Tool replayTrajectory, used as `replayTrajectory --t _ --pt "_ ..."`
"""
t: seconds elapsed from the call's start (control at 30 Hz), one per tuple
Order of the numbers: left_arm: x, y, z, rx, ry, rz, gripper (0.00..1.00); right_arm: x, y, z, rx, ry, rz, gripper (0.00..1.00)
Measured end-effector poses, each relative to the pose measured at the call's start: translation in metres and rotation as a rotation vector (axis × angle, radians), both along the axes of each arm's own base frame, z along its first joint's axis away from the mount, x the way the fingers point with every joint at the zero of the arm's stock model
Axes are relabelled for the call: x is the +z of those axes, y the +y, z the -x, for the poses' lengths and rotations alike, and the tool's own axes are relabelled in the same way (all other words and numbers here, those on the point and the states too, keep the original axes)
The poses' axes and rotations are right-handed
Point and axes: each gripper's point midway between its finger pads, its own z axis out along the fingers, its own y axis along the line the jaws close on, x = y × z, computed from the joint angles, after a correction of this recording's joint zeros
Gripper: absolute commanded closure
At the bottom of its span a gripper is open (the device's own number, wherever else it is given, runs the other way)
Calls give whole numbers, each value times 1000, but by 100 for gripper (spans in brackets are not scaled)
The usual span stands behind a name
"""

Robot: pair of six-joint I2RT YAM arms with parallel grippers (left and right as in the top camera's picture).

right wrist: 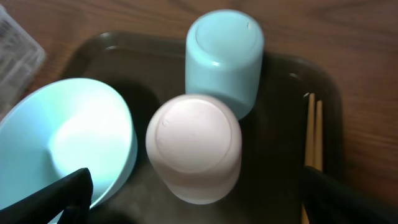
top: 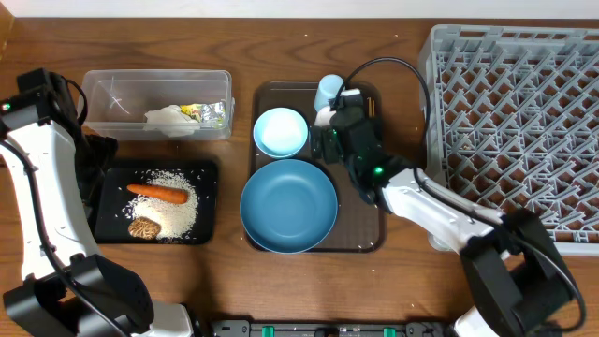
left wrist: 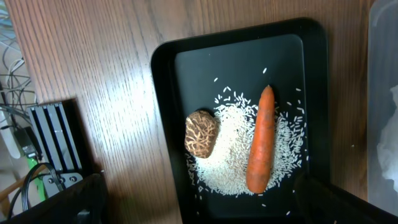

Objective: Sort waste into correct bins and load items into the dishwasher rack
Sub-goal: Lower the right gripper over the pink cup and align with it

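Observation:
My left gripper (top: 96, 183) (left wrist: 199, 208) hangs open and empty over the black tray (left wrist: 165, 93), which holds rice (left wrist: 227, 155), a carrot (left wrist: 261, 140) and a brown lump (left wrist: 201, 132). The clear tub (top: 112, 89) holds tissue (top: 167, 118), wrapper (top: 194, 110) and foil (top: 217, 114). Over the upturned pinkish cup (right wrist: 193, 146) my right gripper (top: 332, 122) (right wrist: 208, 199) stands open, its fingers wide of it. Behind it is the upturned light-blue cup (right wrist: 224, 59), with the bowl (right wrist: 68, 143) to the left and chopsticks (right wrist: 313, 134) to the right. The dark-blue plate (top: 288, 205) lies nearer. The rack (top: 515, 103) is at the right.
The cups, bowl, plate and chopsticks all sit on a brown serving tray (top: 370, 234) in the middle of the wooden table. The right arm reaches across that tray's right side from the front. The left arm stands along the table's left edge.

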Motion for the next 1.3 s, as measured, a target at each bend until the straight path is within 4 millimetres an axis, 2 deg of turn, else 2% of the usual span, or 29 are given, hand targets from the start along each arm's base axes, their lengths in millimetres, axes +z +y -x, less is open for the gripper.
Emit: replayTrajectory --t 0.1,0.23,0.63,0.73,0.93,1.0,1.3 --pt "0 0 0 0 0 0 2 -7 0 -1 -6 7 1 1" --pt "0 0 0 0 0 0 2 0 4 -6 -9 -23 -24 1" --pt "0 0 0 0 0 0 2 -1 -2 -3 -24 -10 -2 1" --pt "0 0 0 0 0 0 2 14 -5 0 -27 -21 -7 1" --pt "0 0 0 0 0 0 2 64 -10 7 -30 -92 -55 1" --pt "0 0 0 0 0 0 2 74 -13 10 -31 -101 -62 1" --pt "0 0 0 0 0 0 2 63 -5 25 22 -12 -96 1"
